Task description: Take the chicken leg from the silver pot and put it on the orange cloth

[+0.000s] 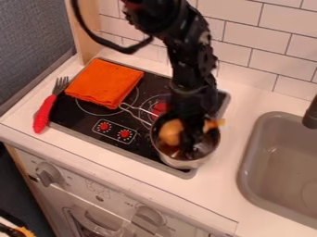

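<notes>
With the silver pot (183,163) as the clock's centre, the arm comes in from 12 o'clock, and the gripper (191,142) hangs down into the pot, hiding much of the inside. I cannot tell whether the claw is spread, pressed together or pinching anything. The chicken leg (170,132) shows as a rounded orange-brown lump inside the pot, just beside the gripper at 10 o'clock. A paler orange bit (214,124) pokes out at the 2 o'clock rim; whether it belongs to the same piece is unclear. The sink (278,162), toward 4 o'clock, and the tap (311,114) are cut off by the frame.

There is one pot, its wire handle pointing to 10 o'clock; one folded orange cloth (104,82), farther that way on the stove (74,115); one red-handled fork (44,113) beyond; and two red stove knobs toward 9 o'clock.
</notes>
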`<state>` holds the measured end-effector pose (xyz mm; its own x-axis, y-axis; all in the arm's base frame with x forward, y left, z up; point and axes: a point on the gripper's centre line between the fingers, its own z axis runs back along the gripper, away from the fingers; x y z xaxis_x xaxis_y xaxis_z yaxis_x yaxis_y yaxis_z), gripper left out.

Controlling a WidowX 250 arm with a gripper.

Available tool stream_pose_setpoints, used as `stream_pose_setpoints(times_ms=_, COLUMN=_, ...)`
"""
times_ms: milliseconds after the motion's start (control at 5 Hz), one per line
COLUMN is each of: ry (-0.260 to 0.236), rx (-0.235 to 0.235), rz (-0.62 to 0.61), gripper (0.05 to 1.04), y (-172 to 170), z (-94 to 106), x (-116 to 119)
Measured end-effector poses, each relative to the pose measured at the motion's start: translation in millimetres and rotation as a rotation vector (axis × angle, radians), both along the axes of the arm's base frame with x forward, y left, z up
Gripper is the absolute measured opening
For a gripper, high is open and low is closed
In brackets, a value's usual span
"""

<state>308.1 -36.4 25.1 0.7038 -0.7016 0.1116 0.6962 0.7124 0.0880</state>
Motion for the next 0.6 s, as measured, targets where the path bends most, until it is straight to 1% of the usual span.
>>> stream_pose_setpoints(times_ms=200, ry=-0.057, rx=-0.086, rz=0.16, gripper=0.87, y=24, z=48.1, x=10)
stream_pose_setpoints(times_ms=400, ry=-0.058, rx=-0.123, rz=0.427, gripper=0.87, y=84, z=83.7, x=38)
stream_pose_setpoints(times_ms=600, ry=-0.004, rx=-0.046, rz=0.662, gripper=0.87, y=126, z=56.8, x=63)
